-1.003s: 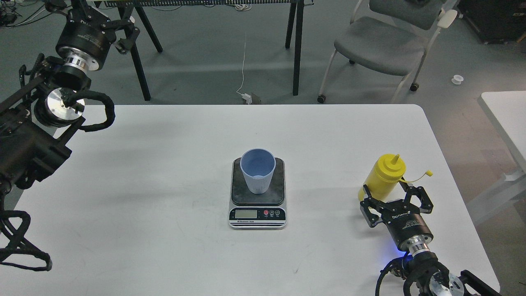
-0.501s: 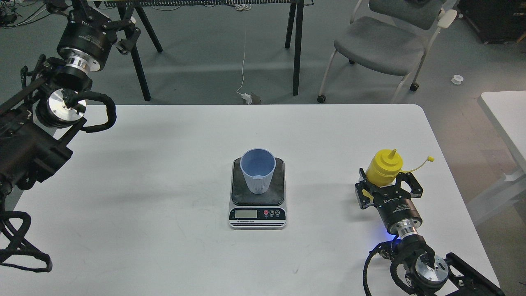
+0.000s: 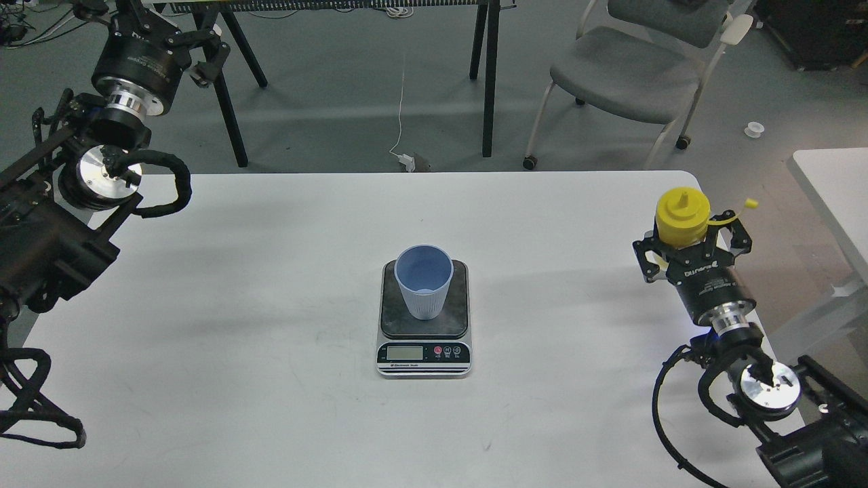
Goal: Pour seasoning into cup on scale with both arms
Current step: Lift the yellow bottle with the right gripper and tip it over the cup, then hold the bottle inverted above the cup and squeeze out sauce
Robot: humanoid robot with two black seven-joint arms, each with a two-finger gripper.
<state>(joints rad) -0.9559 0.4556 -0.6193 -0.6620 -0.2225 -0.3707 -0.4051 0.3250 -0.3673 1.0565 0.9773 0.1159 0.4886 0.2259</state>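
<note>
The light blue ribbed cup (image 3: 424, 279) stands upright on the dark platform of the silver scale (image 3: 423, 353) at the table's middle. My right gripper (image 3: 686, 238) is shut on the yellow seasoning bottle (image 3: 681, 209) and holds it upright above the table's right side, nozzle up, with its tethered cap (image 3: 748, 202) hanging out to the right. The bottle is well to the right of the cup. My left gripper (image 3: 146, 20) is raised at the far left, beyond the table's back edge; its fingertips are cut off by the frame's top edge.
The white table (image 3: 271, 285) carries only the scale and cup. A grey chair (image 3: 630, 71) and black trestle legs (image 3: 489, 74) stand on the floor behind it. Another white table's edge (image 3: 837, 196) shows at the right.
My right gripper closed on the seasoning bottle and lifted it up and toward the far right. The left arm has hardly moved. The cup and scale stayed put.
</note>
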